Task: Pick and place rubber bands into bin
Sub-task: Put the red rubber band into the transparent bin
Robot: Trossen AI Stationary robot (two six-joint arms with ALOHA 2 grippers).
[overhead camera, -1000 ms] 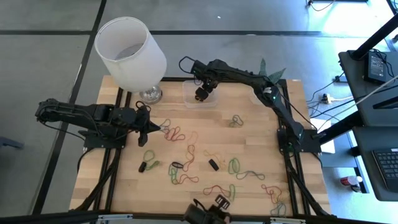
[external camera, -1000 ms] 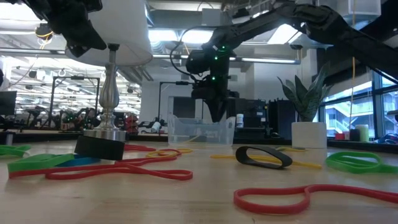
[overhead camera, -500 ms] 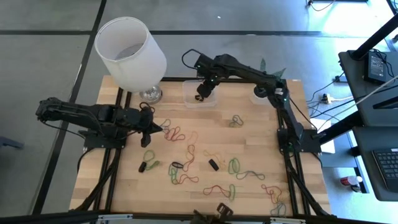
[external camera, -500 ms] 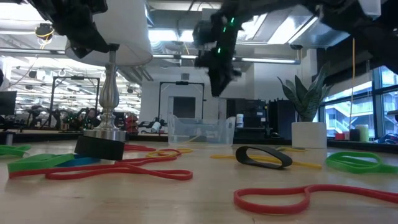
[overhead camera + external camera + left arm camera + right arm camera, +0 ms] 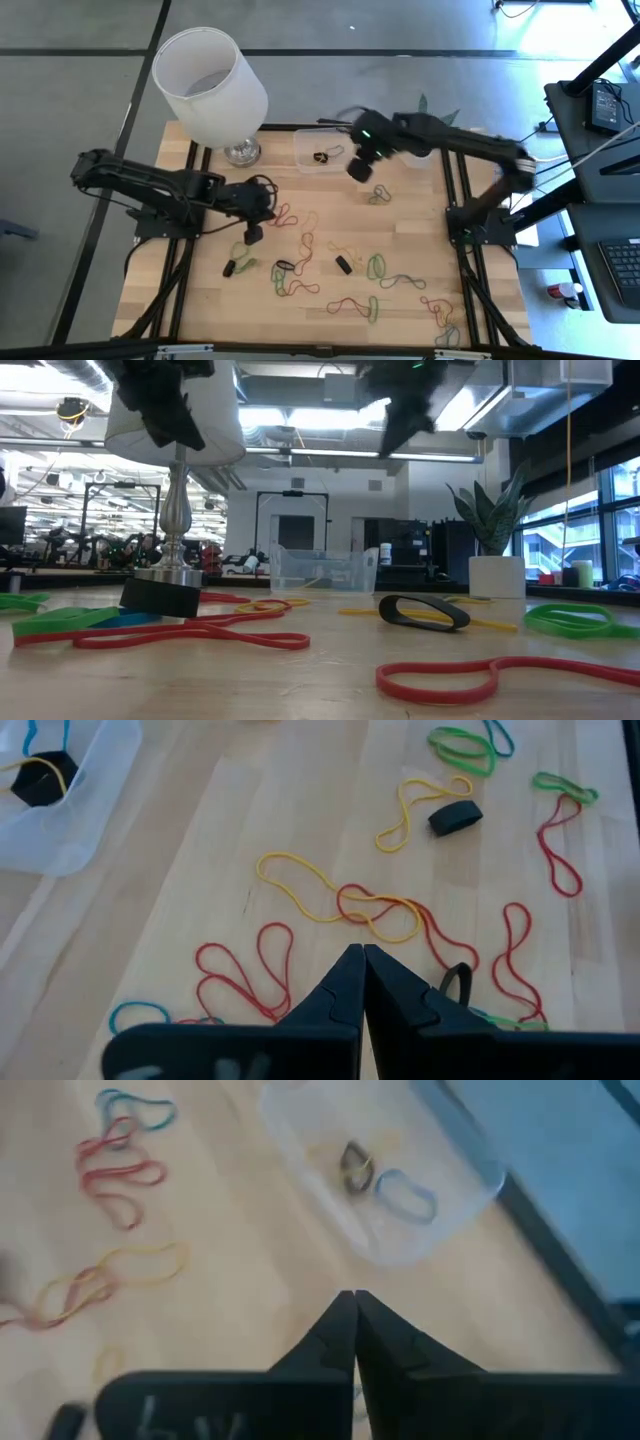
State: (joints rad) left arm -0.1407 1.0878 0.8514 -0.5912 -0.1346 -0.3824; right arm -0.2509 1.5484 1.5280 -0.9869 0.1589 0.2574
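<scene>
Rubber bands (image 5: 300, 250) in red, yellow, green and black lie scattered flat over the wooden table (image 5: 200, 300). They also show in the left wrist view as rubber bands (image 5: 340, 905). The clear bin (image 5: 320, 152) stands at the far edge; a black band and a blue one lie in the bin (image 5: 385, 1170). My right gripper (image 5: 358, 172) hangs shut in the air just right of the bin, nothing in it (image 5: 347, 1295). My left gripper (image 5: 268, 210) is shut and empty above the red and yellow bands (image 5: 357, 952).
A lamp with a big white shade (image 5: 210, 85) stands on its metal foot (image 5: 242, 152) at the far left, beside the bin. A white plant pot (image 5: 497, 575) stands at the far right. A black band (image 5: 425, 612) and red bands (image 5: 190, 632) lie near the front edge.
My right gripper has risen out of the bin and swung toward the table's right and near side; a black band now shows lying in the bin. My left gripper has reached toward the table's right, over the red and yellow bands, staying shut.
</scene>
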